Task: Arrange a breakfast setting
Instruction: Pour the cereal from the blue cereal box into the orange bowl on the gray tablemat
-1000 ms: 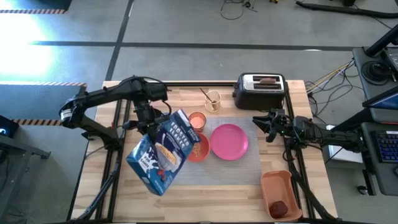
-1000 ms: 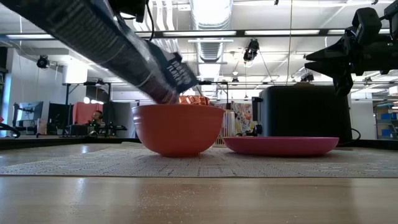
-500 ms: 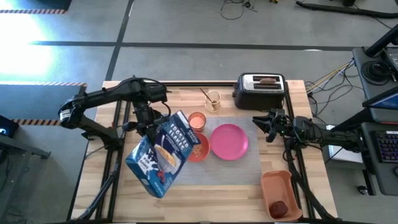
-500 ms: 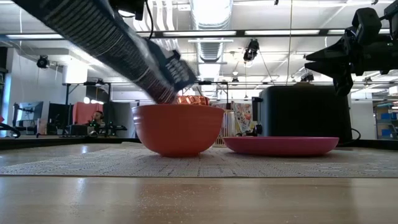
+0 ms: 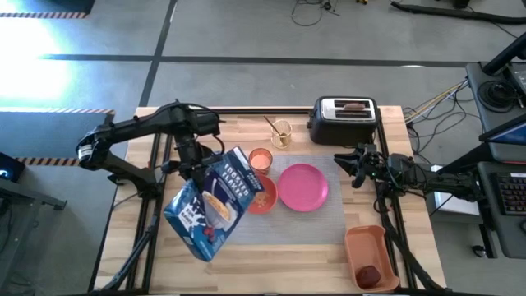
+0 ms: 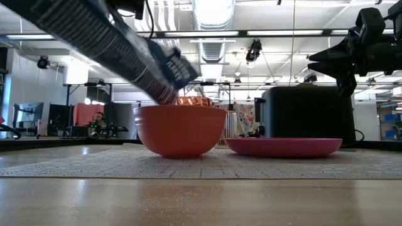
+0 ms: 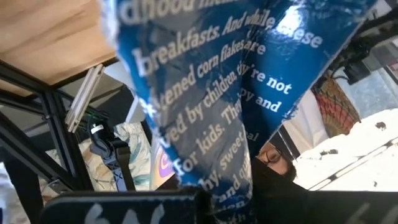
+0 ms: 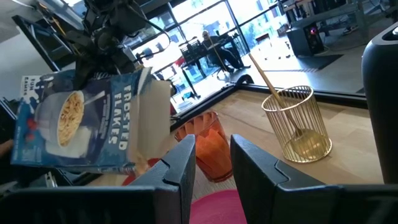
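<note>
In the low view the bowl (image 6: 180,130) stood nearest on the mat, the orange cup behind showing above its rim, the plate (image 6: 284,146) just beside it. Over the last second the cereal box (image 5: 211,212) had swung slightly, its open end over the bowl, so pouring looked nearly done. The left gripper (image 5: 191,162) stayed clenched on the box. Farther off, the right gripper (image 5: 348,164) hovered part-open, empty. Only the high view showed the toast (image 5: 354,105) in the toaster (image 5: 343,120) and the fruit (image 5: 369,273) in the tray (image 5: 362,244).
</note>
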